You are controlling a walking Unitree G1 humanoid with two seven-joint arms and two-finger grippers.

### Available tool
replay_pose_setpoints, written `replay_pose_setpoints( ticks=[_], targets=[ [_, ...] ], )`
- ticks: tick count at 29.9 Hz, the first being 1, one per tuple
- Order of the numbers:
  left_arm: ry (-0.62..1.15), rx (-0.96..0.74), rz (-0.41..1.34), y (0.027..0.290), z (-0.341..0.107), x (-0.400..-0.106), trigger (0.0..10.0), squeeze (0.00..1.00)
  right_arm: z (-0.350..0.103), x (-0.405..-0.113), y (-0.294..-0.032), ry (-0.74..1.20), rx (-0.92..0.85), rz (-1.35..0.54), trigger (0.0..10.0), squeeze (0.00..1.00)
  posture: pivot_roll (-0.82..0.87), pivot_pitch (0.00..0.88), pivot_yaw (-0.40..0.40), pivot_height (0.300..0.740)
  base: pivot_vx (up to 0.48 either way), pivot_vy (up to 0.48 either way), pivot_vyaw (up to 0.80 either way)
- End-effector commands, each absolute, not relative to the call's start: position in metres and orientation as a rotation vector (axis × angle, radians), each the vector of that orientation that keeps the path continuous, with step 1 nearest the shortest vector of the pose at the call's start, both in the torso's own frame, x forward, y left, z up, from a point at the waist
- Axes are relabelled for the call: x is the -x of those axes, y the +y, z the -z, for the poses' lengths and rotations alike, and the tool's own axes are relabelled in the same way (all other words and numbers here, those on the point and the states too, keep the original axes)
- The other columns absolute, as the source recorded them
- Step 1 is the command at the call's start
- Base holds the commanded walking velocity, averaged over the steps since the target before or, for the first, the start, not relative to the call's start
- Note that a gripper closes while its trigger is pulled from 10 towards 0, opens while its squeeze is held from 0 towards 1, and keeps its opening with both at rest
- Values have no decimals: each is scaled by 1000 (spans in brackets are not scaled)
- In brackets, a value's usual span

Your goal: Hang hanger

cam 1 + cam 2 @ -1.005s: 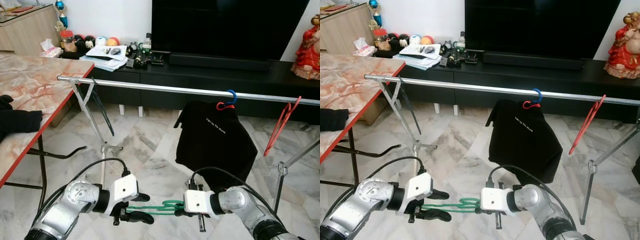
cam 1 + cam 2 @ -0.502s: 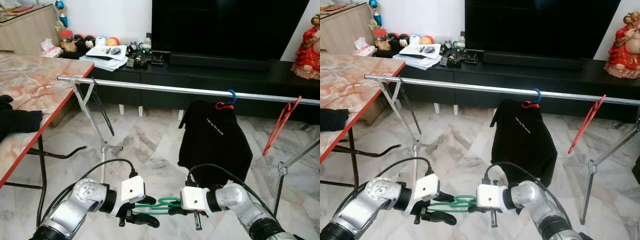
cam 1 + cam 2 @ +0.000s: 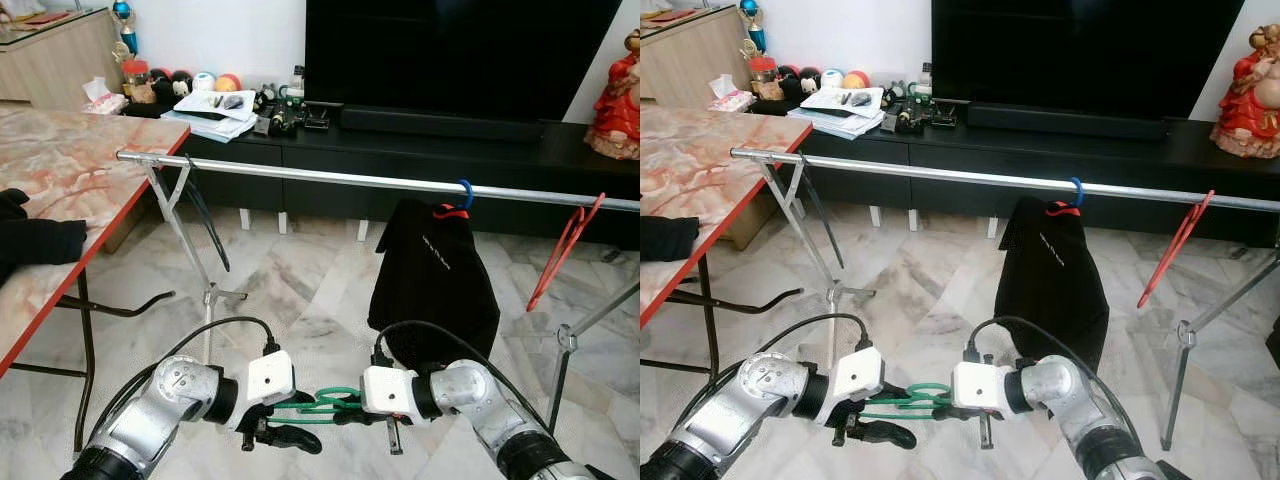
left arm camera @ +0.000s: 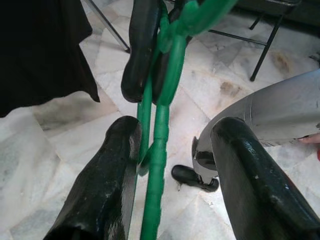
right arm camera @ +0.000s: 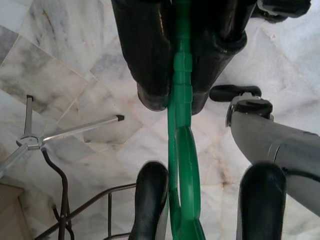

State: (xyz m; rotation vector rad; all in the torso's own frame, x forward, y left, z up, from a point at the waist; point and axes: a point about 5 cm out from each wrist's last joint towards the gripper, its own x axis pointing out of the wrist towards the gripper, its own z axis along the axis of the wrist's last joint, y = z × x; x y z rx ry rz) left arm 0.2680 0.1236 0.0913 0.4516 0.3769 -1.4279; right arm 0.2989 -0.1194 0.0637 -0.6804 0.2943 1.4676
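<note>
- A living room with a pale marble tile floor (image 3: 300,290); a long black TV cabinet (image 3: 420,150) runs along the far wall beneath a large dark television screen (image 3: 450,50).
- The thin green plastic hanger (image 3: 320,404) hangs low in front of the robot, well below the rail, stretched between the two grippers with its hook end toward the right one.
- The right gripper (image 5: 172,100) has its black fingers pressed together on the hanger's neck.
- The left gripper (image 4: 165,150) is spread: one finger touches the green bar, the other stands apart, so it does not look to be pinching.
- Judged by its build, the hanger is light, stiff and rather slick; a grip at the neck, just below the hook, should leave the hook free to go over the rail.
- It could twist in the fingers if held only by one thin bar.
- One long silver metal clothes rail (image 3: 330,178) crosses the view on crossed metal legs.
- The rail carries three hangers: one with a blue hook (image 3: 463,190) bearing a black garment (image 3: 435,270), one dark hanger near its left end, and one bare red hanger (image 3: 565,250) near its right end.
- One marble-patterned table with a red edge (image 3: 60,170) stands to the left, a dark cloth (image 3: 35,240) lying on it.
- A red figurine (image 3: 615,100) stands on the cabinet at right.
</note>
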Motion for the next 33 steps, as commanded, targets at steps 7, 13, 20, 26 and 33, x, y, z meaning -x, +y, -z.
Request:
replay_pose_setpoints(
  ticks=[7, 13, 20, 26, 33],
  targets=[
    [368, -452, 1412, 124, -91, -272, 0, 0, -71, -301, -120, 262, 666, -1465, 10000, 0, 125, 31, -23, 740, 0, 0, 0],
    [372, -458, 1413, 123, -90, -272, 0, 0, -72, -302, -120, 259, 654, -1462, 10000, 0, 125, 32, -23, 740, 0, 0, 0],
    [374, -456, 1414, 123, -90, -273, 0, 0, -74, -302, -120, 256, 643, -1467, 10000, 0, 126, 33, -24, 740, 0, 0, 0],
    [377, -454, 1418, 123, -90, -272, 0, 0, -75, -303, -120, 254, 639, -1466, 10000, 0, 125, 32, -25, 740, 0, 0, 0],
    [379, -461, 1414, 125, -90, -273, 0, 0, -74, -303, -121, 261, 634, -1465, 10000, 0, 125, 31, -26, 740, 0, 0, 0]
  ],
)
